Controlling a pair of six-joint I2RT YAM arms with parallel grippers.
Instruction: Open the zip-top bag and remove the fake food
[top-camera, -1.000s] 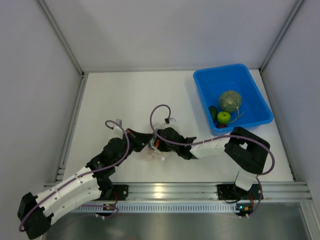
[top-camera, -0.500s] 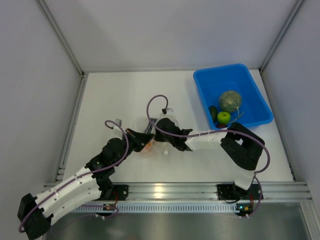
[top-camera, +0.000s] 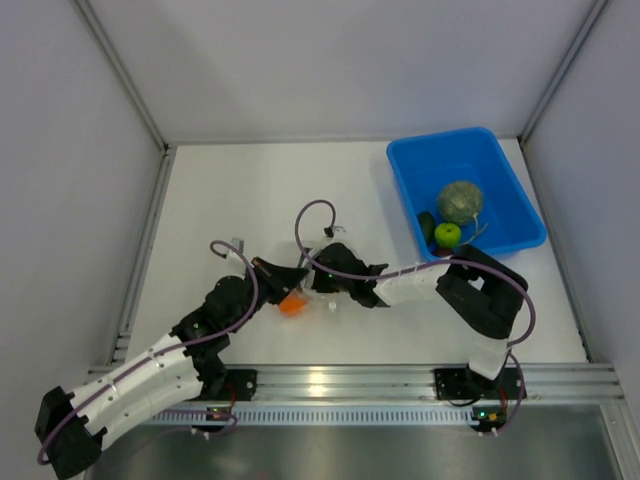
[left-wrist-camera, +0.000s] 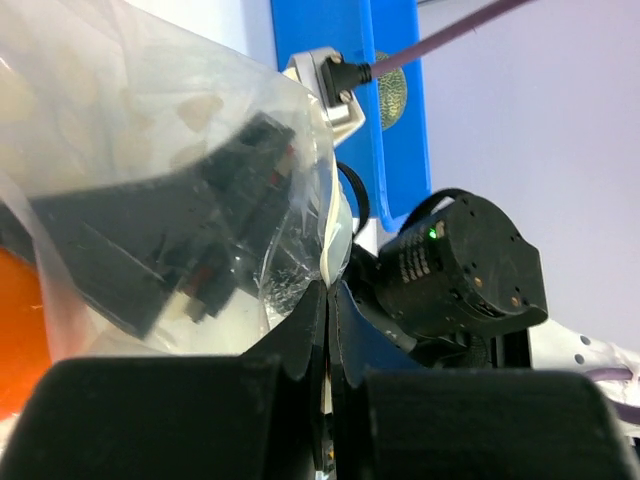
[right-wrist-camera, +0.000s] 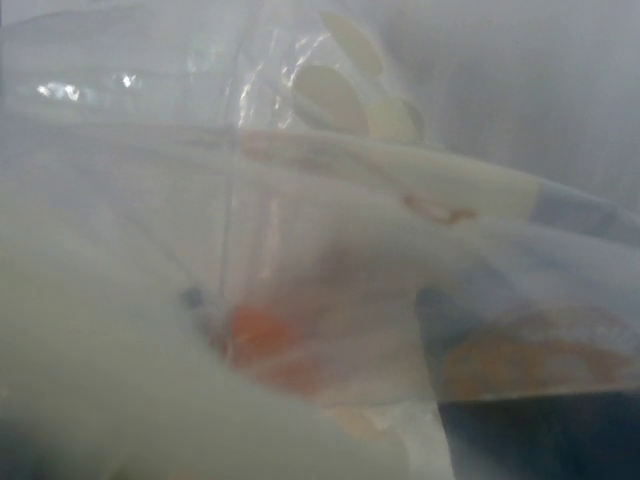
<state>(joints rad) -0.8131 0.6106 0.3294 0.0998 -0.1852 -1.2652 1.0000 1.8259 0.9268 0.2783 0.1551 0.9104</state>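
Observation:
The zip-top bag (top-camera: 318, 284), clear with white dots, lies between my two grippers at the table's middle. My left gripper (left-wrist-camera: 328, 292) is shut on the bag's white edge strip; the bag (left-wrist-camera: 150, 130) billows out to its left. An orange (top-camera: 292, 305) sits inside the bag, and also shows at the left edge of the left wrist view (left-wrist-camera: 14, 330). My right gripper (top-camera: 330, 278) is pressed into the bag; its jaws are hidden. The right wrist view is a blur of plastic (right-wrist-camera: 330, 200) with an orange blob (right-wrist-camera: 262, 338). The melon (top-camera: 460, 201) and green apple (top-camera: 447, 234) are in the bin.
The blue bin (top-camera: 500, 170) stands at the back right and also holds a dark piece (top-camera: 428, 225). White walls enclose the table on three sides. A metal rail runs along the near edge by the arm bases.
My right gripper has moved slightly away from the near edge, still pressed into the bag. The orange now shows more plainly below the left gripper. The left gripper has kept its hold.

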